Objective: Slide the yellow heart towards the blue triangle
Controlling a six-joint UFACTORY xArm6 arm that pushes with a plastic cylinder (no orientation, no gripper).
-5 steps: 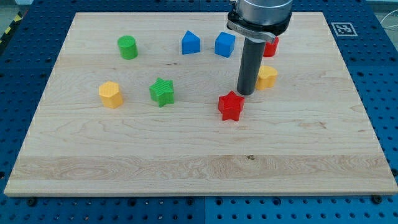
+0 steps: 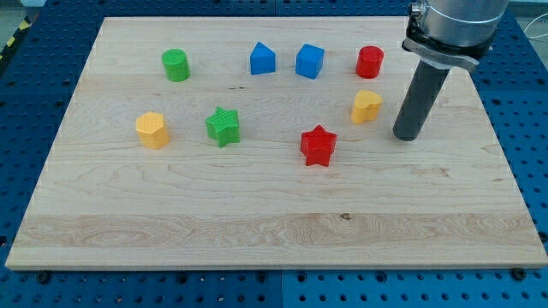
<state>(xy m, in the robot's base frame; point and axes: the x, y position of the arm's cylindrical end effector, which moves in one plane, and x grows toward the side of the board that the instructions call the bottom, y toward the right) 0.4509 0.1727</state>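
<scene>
Eight blocks on the bench, tip set behind the heart

Eight coloured blocks lie on the wooden bench (image 2: 257,231). My tip (image 2: 407,137) stands just beside the yellow heart (image 2: 366,106), at about four o'clock from it, with a narrow strip of bare wood between the two, so they are apart and not touching. The end effector is a plain rod with nothing to open or close, and it holds nothing. The heart sits in the upper right part of the bench, just below the red cylinder (image 2: 370,62).

The blue triangle (image 2: 263,59) lies at about ten o'clock from the heart, well apart from it, with the blue cube (image 2: 310,61) just beside the triangle on the heart's side. In my judgement the push should run from the tip toward ten o'clock. The tip is already on roughly the far side of the heart from the target, which suits that line. The blue cube lies close to the path and may be struck first.

A red star (image 2: 318,145) sits at seven o'clock from the heart, clear of that path. The bench lies on a blue perforated table (image 2: 522,94).
</scene>
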